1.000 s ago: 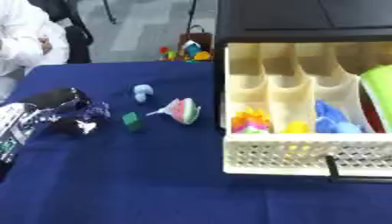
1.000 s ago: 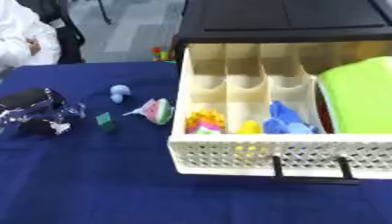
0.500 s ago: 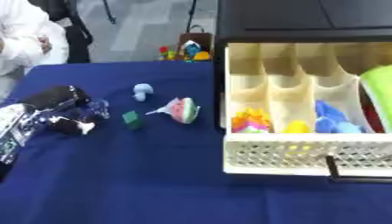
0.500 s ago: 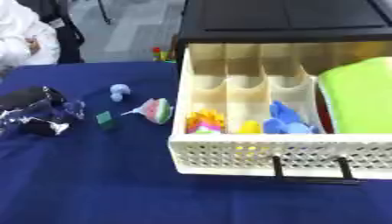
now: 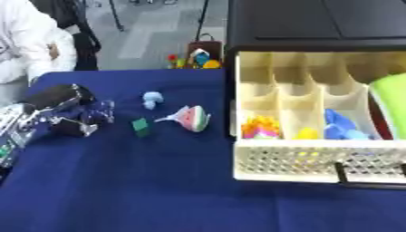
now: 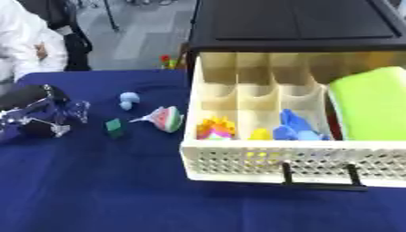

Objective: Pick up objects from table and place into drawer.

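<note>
Lift step: left hand (image 5: 67,111) at nine o'clock on the worktop (image 5: 158,190), whether open or shut cannot be told, must next lift the clear, blue-patterned plastic bag off the table, drawer (image 6: 293,136) at three o'clock.

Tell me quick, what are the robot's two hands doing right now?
Left hand: over the blue table's left side; whether it is open or shut cannot be told.
Right hand: not in view.

Black left hand (image 5: 67,111), silver joints, silvery forearm casing
</note>
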You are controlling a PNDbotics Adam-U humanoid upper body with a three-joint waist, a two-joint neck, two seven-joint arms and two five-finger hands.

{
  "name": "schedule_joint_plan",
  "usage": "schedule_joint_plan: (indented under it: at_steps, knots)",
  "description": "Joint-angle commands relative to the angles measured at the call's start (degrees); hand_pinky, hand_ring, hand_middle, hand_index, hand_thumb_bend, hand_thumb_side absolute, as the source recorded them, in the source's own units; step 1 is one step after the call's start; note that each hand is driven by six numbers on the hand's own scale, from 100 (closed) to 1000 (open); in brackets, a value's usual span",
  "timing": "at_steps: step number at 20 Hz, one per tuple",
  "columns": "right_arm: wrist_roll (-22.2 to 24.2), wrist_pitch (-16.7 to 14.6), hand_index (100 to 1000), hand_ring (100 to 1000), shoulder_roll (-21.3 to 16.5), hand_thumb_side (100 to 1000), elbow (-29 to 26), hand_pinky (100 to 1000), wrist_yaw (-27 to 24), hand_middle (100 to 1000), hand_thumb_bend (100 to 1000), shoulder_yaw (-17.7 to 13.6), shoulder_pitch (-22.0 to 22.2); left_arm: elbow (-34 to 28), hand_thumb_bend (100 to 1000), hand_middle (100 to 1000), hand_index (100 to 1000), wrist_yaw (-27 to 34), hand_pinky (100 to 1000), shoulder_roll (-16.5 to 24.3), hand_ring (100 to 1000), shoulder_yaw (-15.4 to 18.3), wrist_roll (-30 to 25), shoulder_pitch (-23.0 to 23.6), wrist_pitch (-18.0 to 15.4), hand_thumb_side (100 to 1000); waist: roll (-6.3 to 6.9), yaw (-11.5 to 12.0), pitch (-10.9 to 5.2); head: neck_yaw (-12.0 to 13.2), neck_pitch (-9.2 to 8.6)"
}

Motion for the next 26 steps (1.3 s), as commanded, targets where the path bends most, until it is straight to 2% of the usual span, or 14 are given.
schedule_joint_plan:
  at_steps: [1, 5, 6, 7, 15, 26]
  knots:
    - [-4.2, -3.8, 742, 694, -1.1, 1000, -0.6, 645, -0.1, 519, 100, -0.5, 0.0, -3.1, 100, 485, 522, 2.8, 448, 3.9, 600, 0.7, -0.3, -0.4, 0.2, 279, 0.1, 0.2, -1.95, -0.3, 0.4]
    - [-4.4, -3.6, 741, 694, -1.3, 1000, -0.6, 645, -0.1, 520, 100, -0.6, 0.3, -5.4, 100, 473, 509, 8.2, 431, 4.7, 586, 1.7, -1.5, -0.1, 0.7, 273, 0.21, 0.5, -2.65, -0.4, 0.83]
    - [-4.4, -3.5, 741, 694, -1.3, 1000, -0.6, 644, -0.1, 520, 100, -0.6, 0.3, -6.1, 100, 470, 504, 9.6, 428, 5.0, 584, 2.0, -1.7, -0.1, 0.8, 397, 0.26, 0.6, -2.8, -0.4, 0.92]
    - [-4.5, -3.4, 741, 693, -1.4, 1000, -0.6, 645, -0.1, 520, 100, -0.6, 0.4, -6.8, 100, 468, 502, 10.8, 427, 5.3, 582, 2.1, -1.9, 0.0, 0.9, 264, 0.32, 0.7, -2.97, -0.4, 1.04]
    - [-4.6, -2.9, 740, 692, -1.8, 1000, -0.6, 644, -0.2, 520, 100, -0.6, 0.7, -13.3, 100, 466, 493, 17.5, 421, 6.9, 578, 2.4, -2.5, 0.2, 1.5, 245, 0.78, 1.0, -4.41, -0.3, 1.8]
    - [-4.5, -2.6, 739, 695, -2.0, 1000, -0.6, 644, -0.3, 520, 100, -0.5, 0.8, -17.7, 100, 467, 492, 18.6, 422, 7.5, 579, 1.7, -1.8, -0.1, 1.7, 247, 1.48, 0.9, -4.97, 0.1, 2.36]
